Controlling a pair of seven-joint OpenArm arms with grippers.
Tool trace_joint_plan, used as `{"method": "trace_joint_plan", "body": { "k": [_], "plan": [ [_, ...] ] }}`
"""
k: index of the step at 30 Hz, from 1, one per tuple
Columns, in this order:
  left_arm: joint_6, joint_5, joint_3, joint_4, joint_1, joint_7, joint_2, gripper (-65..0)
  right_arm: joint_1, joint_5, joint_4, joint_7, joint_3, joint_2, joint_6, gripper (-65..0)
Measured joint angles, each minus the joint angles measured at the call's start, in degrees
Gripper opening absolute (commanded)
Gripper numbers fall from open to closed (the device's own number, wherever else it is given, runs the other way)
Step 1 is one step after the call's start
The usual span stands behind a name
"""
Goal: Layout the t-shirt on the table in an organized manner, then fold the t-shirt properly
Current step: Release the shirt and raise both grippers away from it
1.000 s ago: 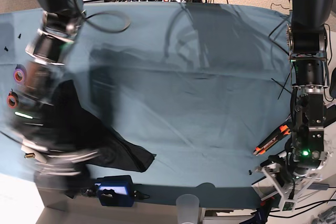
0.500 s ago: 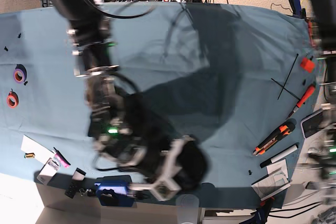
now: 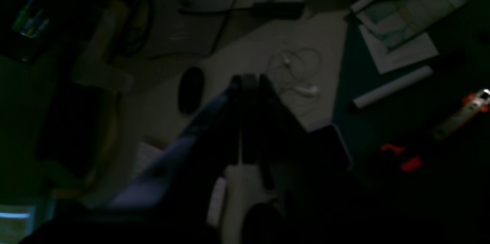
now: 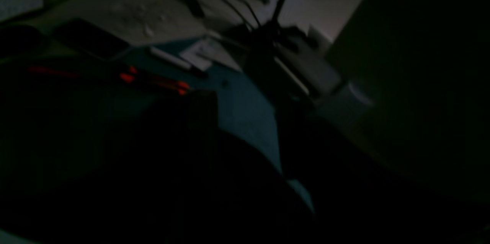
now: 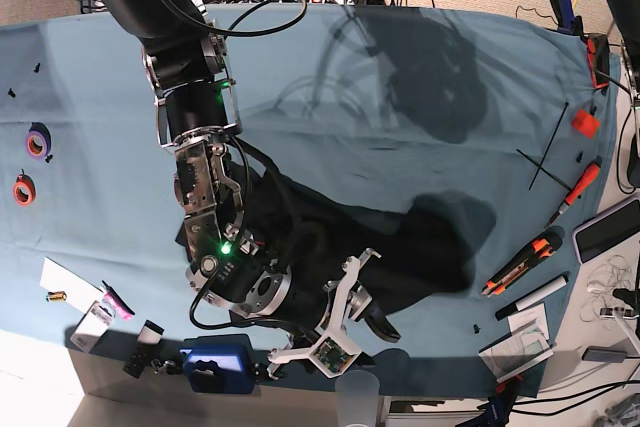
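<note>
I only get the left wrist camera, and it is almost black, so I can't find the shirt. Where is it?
Observer: The t-shirt lies in a crumpled heap on the table, near the edge at the bottom of the base view.
Operator: Is the other arm gripping it?
Observer: It doesn't look so. The right gripper hangs over the heap with its fingers spread.
Operator: Anything on the far side of that arm?
Observer: Two tape rolls sit near the table's end, well apart from the shirt.
</note>
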Motion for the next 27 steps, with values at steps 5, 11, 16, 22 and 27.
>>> {"method": "trace_joint_plan", "body": {
  "k": [5, 11, 16, 22, 27],
  "plan": [
    [-3.6, -9.9, 0.0, 0.0, 1.1, 0.6, 1.9, -65.0, 0.0, -4.2, 0.0, -7.8, 7.8, 0.2, -6.0, -38.8],
    [-11.5, -19.5, 0.1, 0.0, 3.7, 1.2, 12.1, -65.0, 0.1, -4.5, 0.1, -11.0, 24.8, 4.2, -6.7, -38.8],
    [-12.1, -19.5, 0.2, 0.2, 4.3, 1.0, 21.6, -65.0, -1.5, -1.6, 0.1, -15.9, 36.2, 9.4, -5.1, -38.8],
    [-14.0, -19.5, 0.0, 0.2, 5.0, 1.2, 31.0, -65.0, -7.2, -0.9, 0.0, -16.2, 44.7, 14.3, -4.7, -38.8],
    [-15.7, -18.6, 0.9, 0.2, 8.2, 1.0, 37.7, -65.0, -11.5, -1.1, 0.0, -16.2, 51.3, 18.0, -4.8, -38.8]
  ]
}}
